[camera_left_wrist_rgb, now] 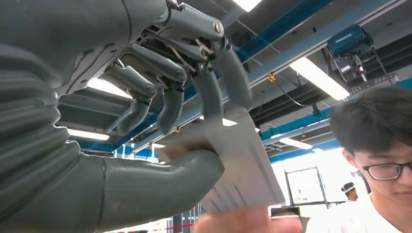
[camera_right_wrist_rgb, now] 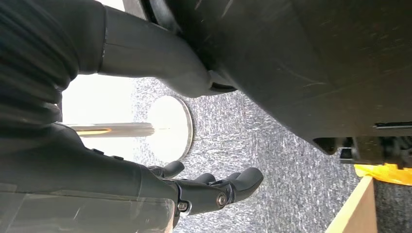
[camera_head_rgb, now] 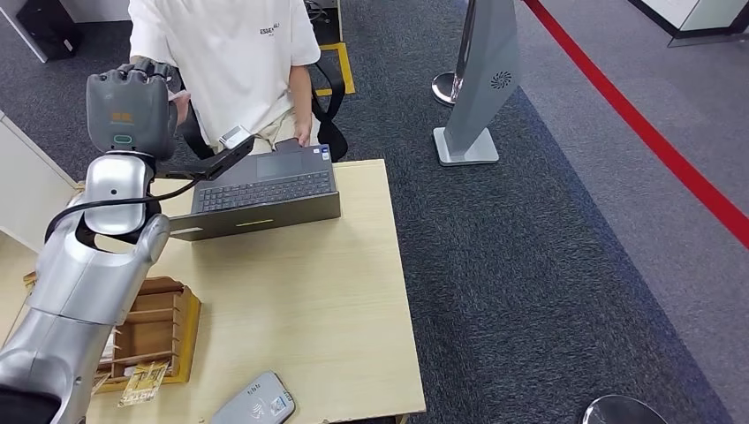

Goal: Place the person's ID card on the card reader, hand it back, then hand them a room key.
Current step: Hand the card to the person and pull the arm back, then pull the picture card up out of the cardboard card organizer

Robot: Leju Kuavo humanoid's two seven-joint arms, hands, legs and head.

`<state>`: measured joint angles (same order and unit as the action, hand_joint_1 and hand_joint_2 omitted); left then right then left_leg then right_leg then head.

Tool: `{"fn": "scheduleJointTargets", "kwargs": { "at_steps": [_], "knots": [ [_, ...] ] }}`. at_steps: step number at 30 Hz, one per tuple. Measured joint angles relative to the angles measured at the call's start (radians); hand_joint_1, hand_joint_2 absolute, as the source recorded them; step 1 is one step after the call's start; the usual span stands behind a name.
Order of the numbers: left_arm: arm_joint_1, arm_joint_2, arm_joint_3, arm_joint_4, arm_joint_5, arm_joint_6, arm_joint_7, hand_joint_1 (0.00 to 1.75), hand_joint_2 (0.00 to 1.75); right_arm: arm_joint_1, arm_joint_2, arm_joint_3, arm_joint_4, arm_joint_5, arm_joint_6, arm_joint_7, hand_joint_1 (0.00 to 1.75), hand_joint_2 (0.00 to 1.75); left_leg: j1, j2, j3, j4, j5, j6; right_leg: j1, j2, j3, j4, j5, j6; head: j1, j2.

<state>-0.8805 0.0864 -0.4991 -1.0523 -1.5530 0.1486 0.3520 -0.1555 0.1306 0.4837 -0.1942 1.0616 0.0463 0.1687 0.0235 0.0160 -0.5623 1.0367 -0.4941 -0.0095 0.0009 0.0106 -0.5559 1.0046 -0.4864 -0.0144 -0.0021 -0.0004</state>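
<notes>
My left hand (camera_head_rgb: 131,106) is raised above the table's far left corner, toward a person in a white shirt (camera_head_rgb: 230,53). In the left wrist view this hand (camera_left_wrist_rgb: 160,97) pinches a pale grey card (camera_left_wrist_rgb: 243,165) between thumb and fingers. I cannot tell which card it is. The person's blurred fingers (camera_left_wrist_rgb: 243,222) touch the card's free edge, and their hand (camera_head_rgb: 181,106) sits right beside mine. The grey card reader (camera_head_rgb: 256,402) lies at the table's near edge with nothing on it. My right hand (camera_right_wrist_rgb: 214,187) hangs over the carpet, fingers loosely apart, holding nothing.
An open dark laptop (camera_head_rgb: 265,185) stands on the far side of the wooden table (camera_head_rgb: 300,300). A wooden box (camera_head_rgb: 155,331) with cards sits at the near left. A grey sign stand (camera_head_rgb: 477,88) and a round stanchion base (camera_head_rgb: 623,411) stand on the carpet to the right.
</notes>
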Motion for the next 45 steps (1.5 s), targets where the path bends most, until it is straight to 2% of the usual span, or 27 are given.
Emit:
{"fn": "scheduleJointTargets", "kwargs": {
  "at_steps": [5,8,14,18,20,23,28,33,37,45],
  "knots": [
    [0.005,-0.008,0.000,0.009,0.000,0.010,-0.025,0.00,1.75,0.000,-0.006,0.000,0.000,0.001,0.000,0.002,0.00,0.00,0.000,0.000,0.000,0.000,0.000,0.000,0.000,0.000,0.000,0.000,0.000,0.000,0.000,0.000],
    [0.045,-0.021,0.012,-0.029,0.000,0.007,-0.091,0.00,1.75,0.001,-0.009,0.000,0.000,-0.005,0.002,0.005,0.00,0.00,0.000,0.000,0.000,0.000,0.000,0.000,0.000,0.001,0.000,0.000,0.000,0.000,0.000,0.000],
    [0.267,-0.067,0.049,-0.316,0.012,-0.105,-0.247,0.00,1.75,0.007,-0.013,-0.004,0.007,-0.044,-0.001,0.026,0.00,0.00,0.000,0.002,-0.001,-0.001,-0.003,0.000,0.000,0.004,0.000,0.000,-0.001,0.001,0.000,0.000],
    [0.454,-0.061,0.052,-0.533,0.058,-0.131,-0.316,0.00,1.75,0.017,-0.013,-0.020,0.013,-0.079,-0.013,0.041,0.00,0.00,0.000,0.005,0.000,-0.001,-0.005,0.000,0.000,0.008,-0.001,0.000,-0.002,0.000,0.000,0.000],
    [0.543,-0.038,0.052,-0.617,0.087,-0.127,-0.335,0.00,1.75,0.023,-0.013,-0.030,0.017,-0.090,-0.021,0.047,0.00,0.00,0.000,0.006,0.000,-0.002,-0.005,0.000,0.000,0.008,-0.001,0.000,-0.003,-0.001,0.001,0.000],
    [0.671,0.021,0.051,-0.714,0.136,-0.113,-0.367,0.00,1.75,0.034,-0.013,-0.046,0.021,-0.104,-0.037,0.051,0.00,0.00,0.000,0.007,0.001,-0.003,-0.005,-0.001,0.000,0.009,-0.001,0.000,-0.003,-0.001,0.000,0.000],
    [0.829,0.112,0.052,-0.792,0.174,-0.086,-0.391,0.00,1.75,0.046,-0.013,-0.062,0.026,-0.112,-0.058,0.048,0.00,0.00,0.001,0.006,0.002,-0.004,-0.005,-0.001,0.001,0.009,-0.001,0.000,-0.004,-0.002,0.000,0.000],
    [0.945,0.180,0.053,-0.816,0.179,-0.081,-0.399,0.00,1.75,0.051,-0.013,-0.075,0.028,-0.120,-0.067,0.041,0.00,0.00,0.001,0.006,0.002,-0.004,-0.005,-0.001,0.001,0.009,-0.001,0.000,-0.004,-0.002,0.000,0.000],
    [1.009,0.217,0.055,-0.816,0.181,-0.083,-0.397,0.00,1.75,0.052,-0.013,-0.082,0.029,-0.123,-0.069,0.040,0.00,0.00,0.001,0.005,0.001,-0.004,-0.005,-0.001,0.001,0.007,-0.001,0.000,-0.004,-0.002,0.000,0.000],
    [1.130,0.290,0.057,-0.811,0.211,-0.059,-0.324,0.00,1.75,0.054,-0.013,-0.086,0.030,-0.129,-0.079,0.039,0.00,0.00,0.001,0.006,0.002,-0.004,-0.005,-0.001,0.001,0.007,-0.002,0.000,-0.004,-0.002,0.000,0.000]
  ]
}}
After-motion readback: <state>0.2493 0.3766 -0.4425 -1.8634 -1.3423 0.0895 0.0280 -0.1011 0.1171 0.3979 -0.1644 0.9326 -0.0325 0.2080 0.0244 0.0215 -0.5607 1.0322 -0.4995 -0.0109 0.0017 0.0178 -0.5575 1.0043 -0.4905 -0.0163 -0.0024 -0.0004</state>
